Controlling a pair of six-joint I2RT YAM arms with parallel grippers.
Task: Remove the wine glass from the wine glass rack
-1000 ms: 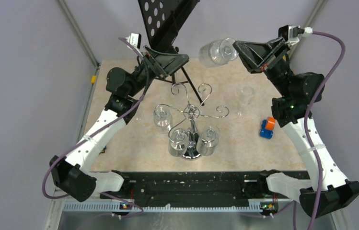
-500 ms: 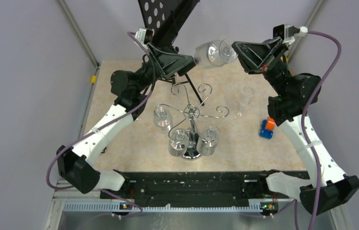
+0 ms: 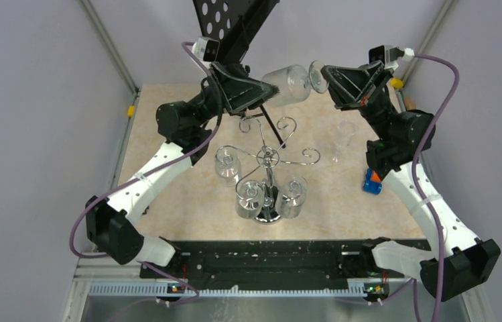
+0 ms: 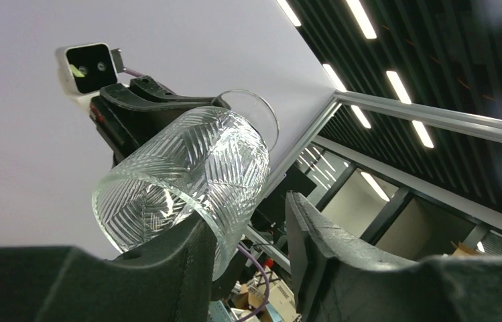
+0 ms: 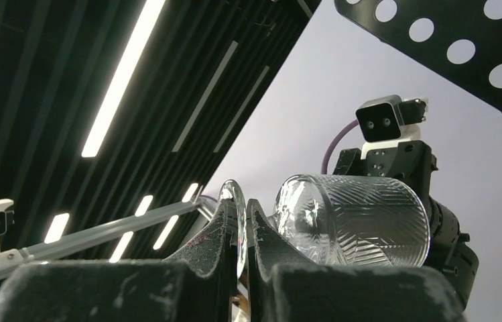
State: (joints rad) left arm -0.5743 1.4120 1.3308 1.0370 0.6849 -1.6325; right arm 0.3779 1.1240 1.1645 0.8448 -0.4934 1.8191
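Note:
A cut-pattern wine glass (image 3: 289, 83) is held high in the air, lying sideways behind the chrome wine glass rack (image 3: 268, 161). My right gripper (image 3: 324, 75) is shut on the glass's round foot (image 5: 233, 213); the bowl (image 5: 355, 218) points away from it. My left gripper (image 3: 267, 94) is open at the bowl's mouth. In the left wrist view the bowl (image 4: 187, 174) has its rim wall between the left gripper's (image 4: 251, 235) spread jaws, against the left finger (image 4: 181, 261). Three glasses still hang on the rack.
A black perforated music stand (image 3: 231, 23) rises at the back, close to the left gripper. A slim clear glass (image 3: 344, 137) stands on the table at the right. A blue and orange object (image 3: 372, 180) lies by the right arm.
The left gripper has risen and moved right to the bowl's mouth. The right gripper has carried the glass a little left and tilted its bowl up toward the left gripper.

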